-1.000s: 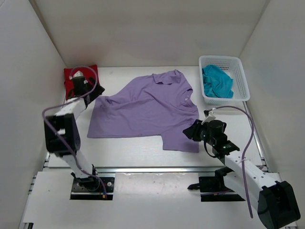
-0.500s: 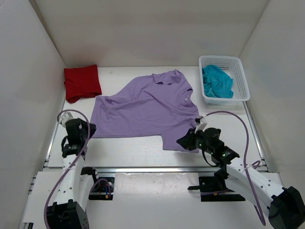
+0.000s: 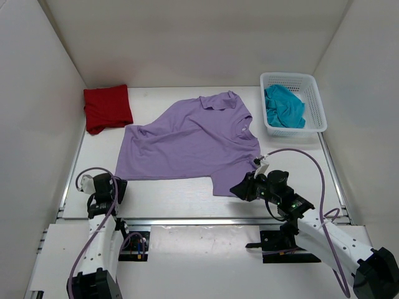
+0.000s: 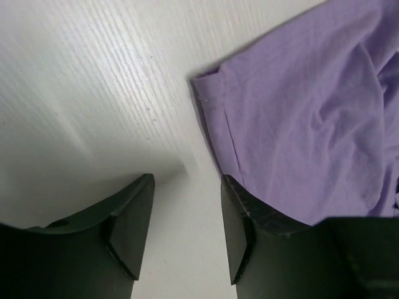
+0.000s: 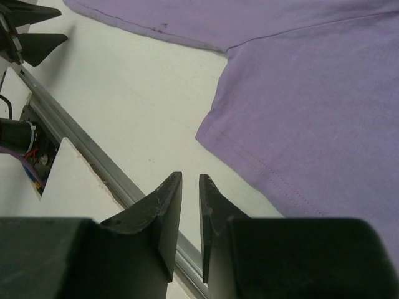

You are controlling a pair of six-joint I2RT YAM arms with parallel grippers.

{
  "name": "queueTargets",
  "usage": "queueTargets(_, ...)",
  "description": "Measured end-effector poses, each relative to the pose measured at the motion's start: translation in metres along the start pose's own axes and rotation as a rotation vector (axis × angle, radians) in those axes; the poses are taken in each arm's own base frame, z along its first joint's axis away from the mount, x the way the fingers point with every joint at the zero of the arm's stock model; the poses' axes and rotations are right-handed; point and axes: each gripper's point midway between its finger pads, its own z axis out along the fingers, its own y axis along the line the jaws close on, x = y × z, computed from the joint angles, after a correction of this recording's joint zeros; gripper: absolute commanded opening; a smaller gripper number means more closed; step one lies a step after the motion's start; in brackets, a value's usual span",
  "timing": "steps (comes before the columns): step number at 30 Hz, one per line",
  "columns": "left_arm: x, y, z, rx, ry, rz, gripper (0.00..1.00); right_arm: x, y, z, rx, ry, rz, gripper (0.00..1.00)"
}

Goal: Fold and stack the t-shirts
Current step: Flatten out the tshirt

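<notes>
1. Lavender t-shirt (image 3: 190,143): spread flat and open on the white table (image 3: 168,199), collar toward the far side. It is the reference for all positions below.
2. Red t-shirt (image 3: 107,108): folded into a compact rectangle, lying beyond the far-left corner of the lavender t-shirt, close to it but apart.
3. Teal t-shirt (image 3: 285,106): crumpled inside the white mesh basket (image 3: 315,93), which stands to the far right of the lavender t-shirt, apart from it.
4. Left gripper (image 4: 187,180): low over bare table at the near-left hem corner of the lavender t-shirt. Its fingers (image 4: 134,218) are spread, with only table surface between them. In the wrist view one finger overlaps the cloth edge; whether it touches cannot be told.
5. Right gripper (image 5: 190,177): low at the near-right corner of the lavender t-shirt, on the side toward the arm bases. Its fingers (image 5: 165,212) are drawn nearly together with a narrow slit between them and pinch nothing. The cloth corner lies just ahead of the tips, apart from them.
</notes>
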Motion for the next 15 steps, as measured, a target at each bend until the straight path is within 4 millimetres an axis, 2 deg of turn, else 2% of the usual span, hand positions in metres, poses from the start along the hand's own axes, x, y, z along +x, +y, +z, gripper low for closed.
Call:
queueTargets(10, -0.021, 0.005, 0.018, -0.042, -0.092, -0.086, 0.51, 0.005, 0.000, 0.001, -0.007, 0.024, 0.004, 0.16)
queueTargets(15, -0.026, 0.000, 0.026, -0.020, -0.115, -0.113, 0.51, 0.005, 0.001, 0.001, -0.009, 0.026, 0.007, 0.15)
